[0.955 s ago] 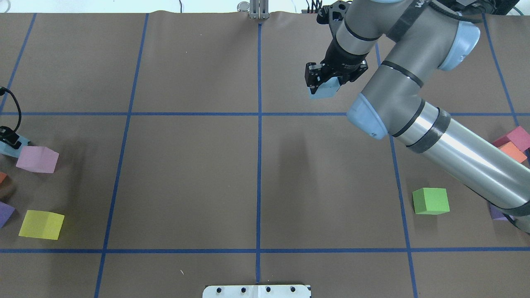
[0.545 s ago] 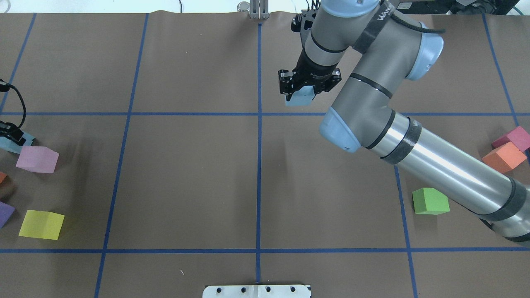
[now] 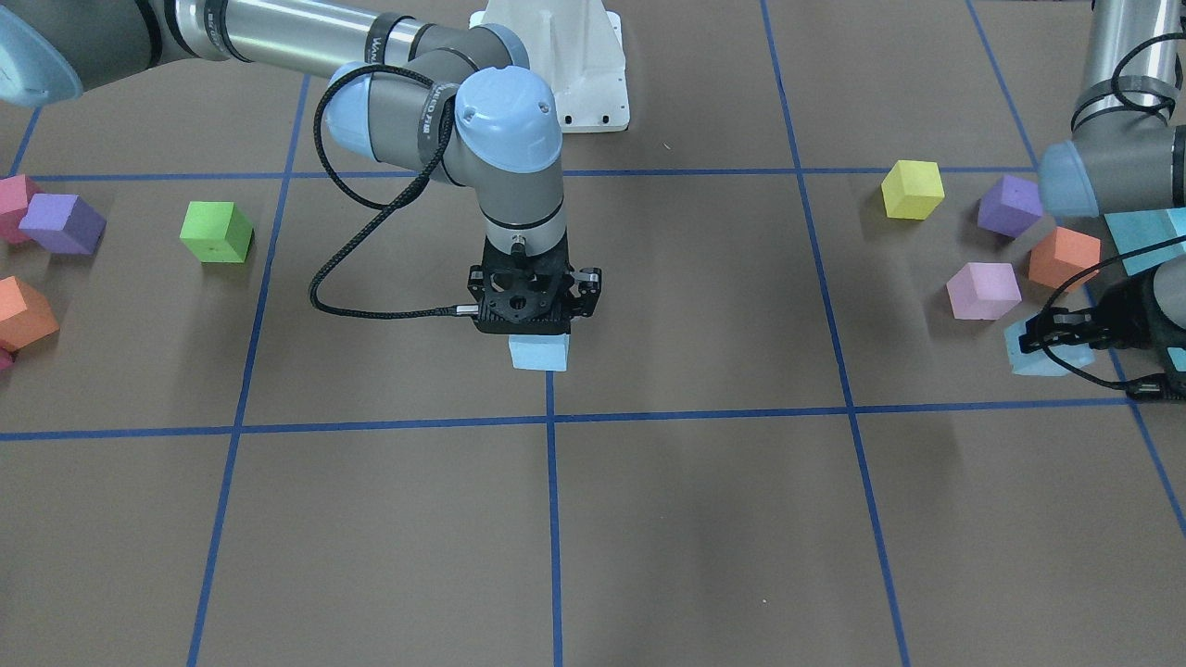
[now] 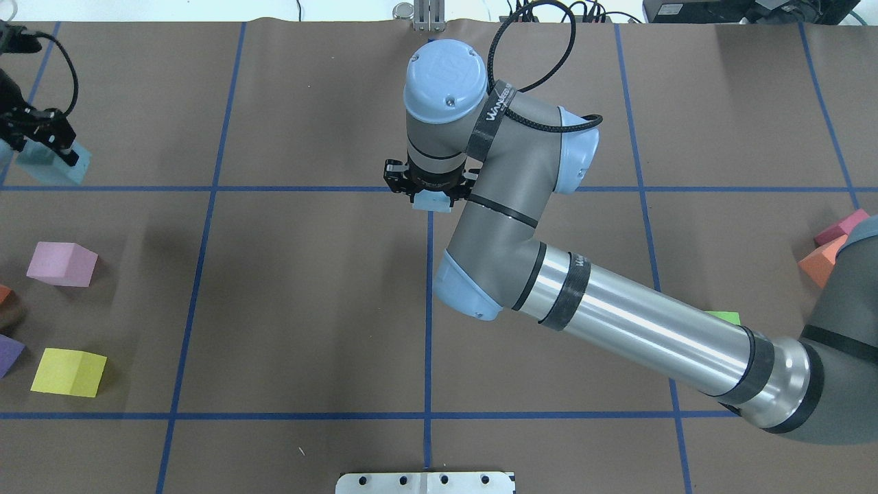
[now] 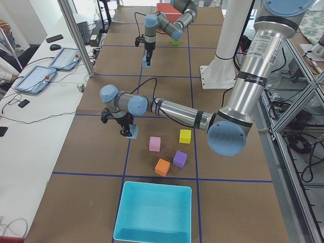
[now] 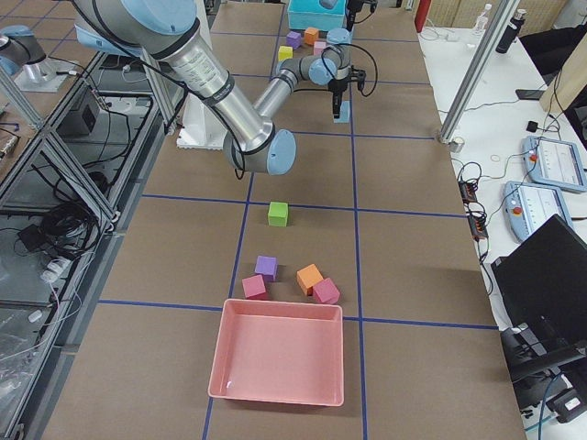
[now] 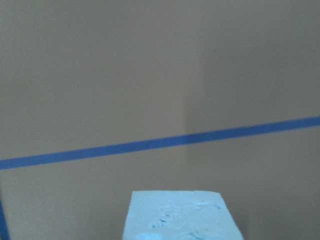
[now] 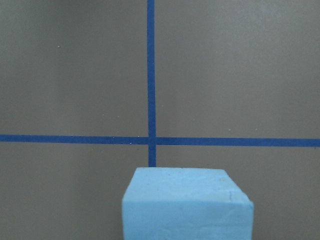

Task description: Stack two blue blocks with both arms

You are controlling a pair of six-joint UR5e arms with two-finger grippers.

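Note:
My right gripper (image 4: 431,191) is shut on a pale blue block (image 4: 432,201) and holds it low over the crossing of the blue tape lines at the table's middle. The same block shows under the gripper in the front view (image 3: 539,352) and in the right wrist view (image 8: 187,205). My left gripper (image 4: 42,136) is shut on the second blue block (image 4: 67,166) at the far left. That block also shows in the front view (image 3: 1042,357) and in the left wrist view (image 7: 182,215).
On the left lie a pink cube (image 4: 62,264), a yellow cube (image 4: 68,372) and a purple cube (image 4: 8,353). A green cube (image 3: 216,232), an orange cube (image 4: 816,261) and a magenta cube (image 4: 840,226) lie on the right. A turquoise box (image 5: 154,212) and a pink tray (image 6: 280,362) stand at the table's ends.
My right gripper has carried its blue block left to the middle crossing. My left gripper has carried its block away from the pink cube, toward the table's far side.

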